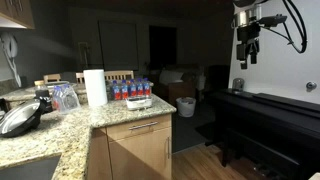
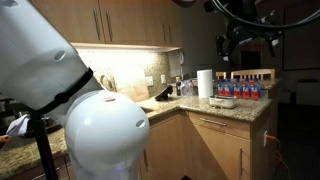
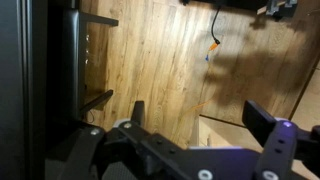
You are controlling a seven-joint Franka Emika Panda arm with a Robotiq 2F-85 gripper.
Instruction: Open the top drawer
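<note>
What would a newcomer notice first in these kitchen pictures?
Probably the white paper towel roll and the pack of bottles on the granite counter, above the closed top drawer. The pincer hangs open, high up and well away from that drawer. In an exterior view, a big white rounded shell fills the foreground.

In both exterior views, a white paper towel roll [image 1: 95,87] stood upright on the granite countertop [image 1: 70,128]. A pack of bottles [image 1: 132,91] sat just beside it, at the countertop's corner. A dark pan [image 1: 20,118] lay well apart.
</note>
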